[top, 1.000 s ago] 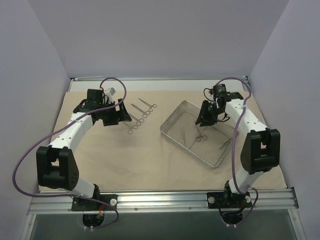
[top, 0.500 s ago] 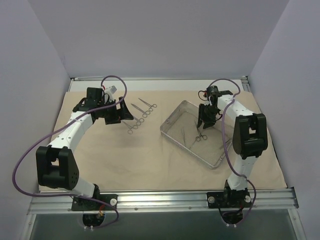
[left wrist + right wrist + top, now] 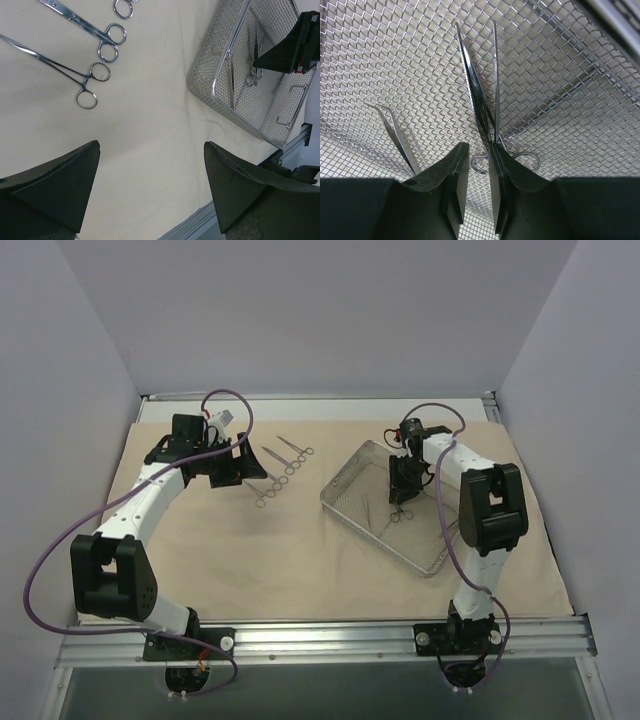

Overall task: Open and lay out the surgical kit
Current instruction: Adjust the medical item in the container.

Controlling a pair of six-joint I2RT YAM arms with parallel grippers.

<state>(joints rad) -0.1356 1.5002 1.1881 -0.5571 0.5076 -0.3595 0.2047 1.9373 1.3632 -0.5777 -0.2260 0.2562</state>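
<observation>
Swinging its elbow in over the desk (image 3: 320, 408), the right arm had lowered the right fingers (image 3: 401, 484) into the wire-mesh tray (image 3: 338, 502) since a second before. The left arm had scarcely stirred.

The beige cloth wrap (image 3: 300, 560) lay spread flat over the desk, with the tray resting at an angle on its right half. The right fingers hung low inside the tray, drawn nearly together with only a narrow slit between them. They sat over the joint of the tray scissors (image 3: 475, 95), which lay on the mesh with blades slightly parted. One ring handle showed in the slit and the other just outside one finger. Whether the fingers pinched the scissors could not be told. Slim tweezers (image 3: 395, 131) lay on the mesh just beside them.

On the left half of the cloth, four ring-handled instruments lay side by side: the forceps (image 3: 55, 62), the laid-out scissors (image 3: 82, 23) and two more instruments farther back. The left fingers (image 3: 60, 190) stood spread wide, holding nothing, above bare cloth near the forceps and well apart from the tray.
</observation>
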